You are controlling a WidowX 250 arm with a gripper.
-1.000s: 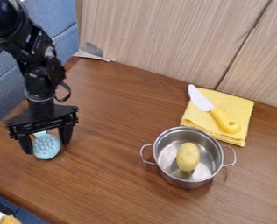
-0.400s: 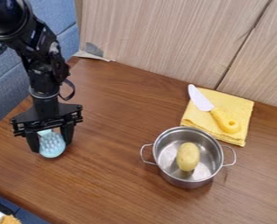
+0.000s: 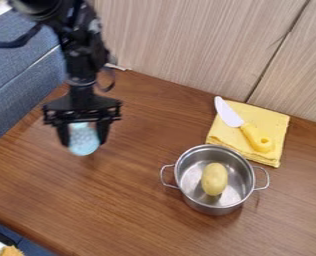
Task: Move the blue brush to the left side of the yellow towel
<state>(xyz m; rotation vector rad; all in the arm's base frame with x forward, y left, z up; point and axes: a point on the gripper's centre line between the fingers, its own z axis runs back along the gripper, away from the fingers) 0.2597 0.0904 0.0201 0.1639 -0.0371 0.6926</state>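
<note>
Travelling with the black gripper [image 3: 84,141], the blue brush [image 3: 84,144] had moved from near the left edge of the brown worktop [image 3: 154,120] towards the middle and, in the camera's view, up towards the back edge. The fingers stood on either side of the brush head and had it held between them, and since it had followed the arm [image 3: 82,60] through both shifts, the grip looked sound. The yellow towel [image 3: 271,122] near the back edge had not stirred, nor had the knife [image 3: 229,112] lying across it, the steel pot [image 3: 215,209] in front of it or the potato [image 3: 215,179] inside the pot.

For the task, that meant the pick-up was probably done and the carry begun, with a good stretch still to go. The next move called for a sweep towards the towel's left side, kept behind the pot, whose left handle might otherwise be knocked.

Little of the brush beyond its rounded head could be told apart; its handle was lost among the dark fingers. How high it hung over the wood was unclear. The pot covered whatever lay directly behind its wall, and an orange thing [image 3: 12,251] beyond the near left edge was cut off.
</note>
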